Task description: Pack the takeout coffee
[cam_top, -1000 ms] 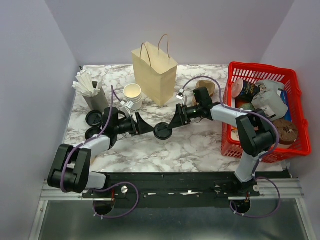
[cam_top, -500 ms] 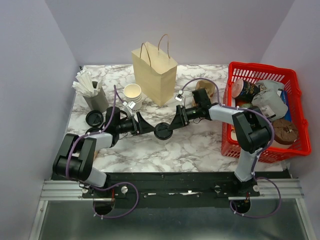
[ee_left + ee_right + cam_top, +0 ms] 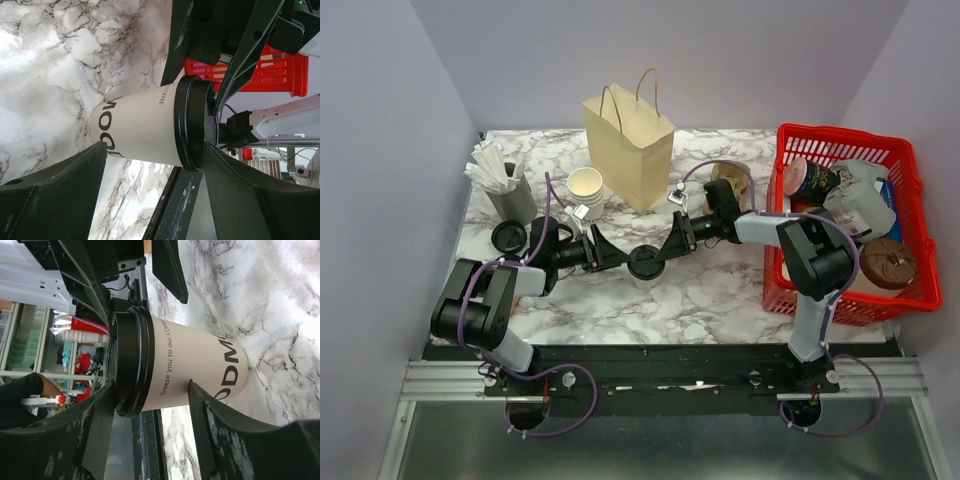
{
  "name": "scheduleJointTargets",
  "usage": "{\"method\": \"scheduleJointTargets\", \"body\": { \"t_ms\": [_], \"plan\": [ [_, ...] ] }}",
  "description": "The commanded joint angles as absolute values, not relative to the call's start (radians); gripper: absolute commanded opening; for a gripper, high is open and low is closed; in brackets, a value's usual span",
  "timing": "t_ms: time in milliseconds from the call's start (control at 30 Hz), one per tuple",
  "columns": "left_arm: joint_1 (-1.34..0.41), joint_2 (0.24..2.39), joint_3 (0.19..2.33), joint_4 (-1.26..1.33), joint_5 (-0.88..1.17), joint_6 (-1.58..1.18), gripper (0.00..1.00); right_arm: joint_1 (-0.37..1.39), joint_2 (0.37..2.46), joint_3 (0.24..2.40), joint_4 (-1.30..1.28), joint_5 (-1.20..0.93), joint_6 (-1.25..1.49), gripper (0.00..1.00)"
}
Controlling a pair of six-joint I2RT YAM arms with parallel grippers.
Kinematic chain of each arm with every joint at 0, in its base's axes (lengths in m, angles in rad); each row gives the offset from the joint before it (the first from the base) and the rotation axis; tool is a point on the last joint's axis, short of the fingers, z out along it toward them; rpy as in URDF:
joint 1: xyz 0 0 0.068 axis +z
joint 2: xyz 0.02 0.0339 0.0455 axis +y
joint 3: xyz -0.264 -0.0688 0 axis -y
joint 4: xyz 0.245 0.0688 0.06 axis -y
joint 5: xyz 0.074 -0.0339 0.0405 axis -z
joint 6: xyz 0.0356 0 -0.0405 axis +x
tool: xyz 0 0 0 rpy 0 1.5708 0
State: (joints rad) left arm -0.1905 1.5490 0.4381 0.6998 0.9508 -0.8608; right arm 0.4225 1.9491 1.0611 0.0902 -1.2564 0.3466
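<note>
Standing mid-desk point(image 3: 720, 290), the coffee point(image 3: 645, 262) sits between the left claw point(image 3: 622, 258) and the right claw point(image 3: 665, 252). Both gape wide around it, perhaps brushing it, neither clearly gripping.

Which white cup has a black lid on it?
The small cup in the middle of the table. The other white cup, just left of the paper bag, is open on top.

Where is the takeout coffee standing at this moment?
In the top view, the takeout coffee stands mid-table in front of the paper bag, between the left gripper and the right gripper.
</note>
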Motion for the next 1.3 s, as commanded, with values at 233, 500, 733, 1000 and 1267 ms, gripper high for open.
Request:
{"method": "scheduleJointTargets", "body": {
  "t_ms": [233, 500, 733, 1000, 1267],
  "plan": [
    [-0.178, 1.632, 0.38, 0.554, 0.73, -0.742, 0.82, 0.426, 2.039, 0.969, 0.224, -1.141, 0.301, 0.64],
    [-0.181, 1.628, 0.409, 0.644, 0.799, -0.733, 0.82, 0.425, 2.03, 0.974, 0.23, -1.14, 0.295, 0.64],
    [-0.175, 1.52, 0.41, 1.009, 0.995, -0.966, 0.87, 0.426, 2.008, 1.041, 0.115, -1.166, 0.262, 0.65],
    [-0.097, 1.422, 0.359, 0.658, 0.963, -0.779, 0.86, 0.425, 2.016, 1.069, 0.1, -1.161, 0.282, 0.66],
    [-0.155, 1.477, 0.394, 0.6, 0.942, -0.733, 0.84, 0.425, 2.02, 1.066, 0.092, -1.155, 0.279, 0.67]
  ]
}}
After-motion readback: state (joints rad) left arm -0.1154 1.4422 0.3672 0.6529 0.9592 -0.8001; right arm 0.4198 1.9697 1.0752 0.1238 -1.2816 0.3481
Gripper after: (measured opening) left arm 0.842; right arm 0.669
